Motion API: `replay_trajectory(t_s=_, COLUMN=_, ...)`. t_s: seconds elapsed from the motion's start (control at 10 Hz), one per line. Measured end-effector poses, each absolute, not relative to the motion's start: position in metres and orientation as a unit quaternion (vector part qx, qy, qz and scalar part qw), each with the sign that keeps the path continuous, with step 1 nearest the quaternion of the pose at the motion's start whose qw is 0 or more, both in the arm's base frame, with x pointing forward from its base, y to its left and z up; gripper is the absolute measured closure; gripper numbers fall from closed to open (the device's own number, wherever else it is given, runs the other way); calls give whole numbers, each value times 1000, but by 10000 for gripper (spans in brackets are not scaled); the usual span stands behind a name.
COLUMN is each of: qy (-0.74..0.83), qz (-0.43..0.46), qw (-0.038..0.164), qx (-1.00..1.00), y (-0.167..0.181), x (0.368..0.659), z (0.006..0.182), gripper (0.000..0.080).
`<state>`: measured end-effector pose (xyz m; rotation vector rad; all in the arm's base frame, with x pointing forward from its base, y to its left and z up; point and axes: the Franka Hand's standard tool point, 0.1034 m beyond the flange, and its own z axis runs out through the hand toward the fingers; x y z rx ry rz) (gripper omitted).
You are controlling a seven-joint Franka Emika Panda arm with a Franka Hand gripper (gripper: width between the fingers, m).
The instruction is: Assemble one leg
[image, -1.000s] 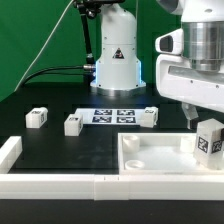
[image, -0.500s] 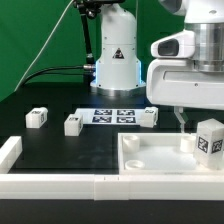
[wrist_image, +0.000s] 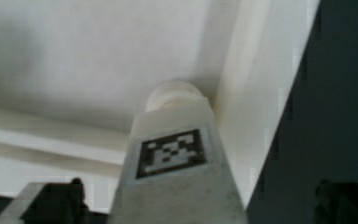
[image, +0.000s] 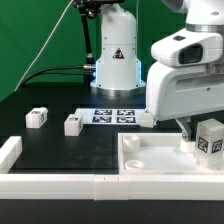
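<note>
Note that your gripper point(wrist_image: 197, 203) is released, its fingers point(wrist_image: 51, 202) spread clear on either side of the leg point(image: 209, 138), which stands upright in the tray point(image: 128, 148) corner at the exterior view's right, probably because that corner supports it unaided

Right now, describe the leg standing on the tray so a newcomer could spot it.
Start at the large white tray at the exterior view's lower right. Near its front edge, toward that view's right, stands one leg. Unlike the loose legs lying on the black table, it is upright on the tray.
</note>
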<state>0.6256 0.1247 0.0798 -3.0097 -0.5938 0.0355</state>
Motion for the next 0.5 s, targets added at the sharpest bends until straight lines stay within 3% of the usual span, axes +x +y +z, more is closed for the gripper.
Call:
replay_trajectory(t_s=0.2, qy=-212, qz=11, qw=38, qx=-977, y=124, x=626, z=80, gripper=160)
replay_trajectory(t_s=0.3, qy=-212, qz=11, qw=38, qx=-977, y=124, x=626, z=80, gripper=351)
replay_trajectory(t_s=0.4, qy=-212, qz=11, qw=38, qx=-977, y=124, x=626, z=80, gripper=351)
replay_trajectory(t_s=0.5, qy=-205, qz=11, qw=37, qx=-978, y=123, x=626, z=80, gripper=488)
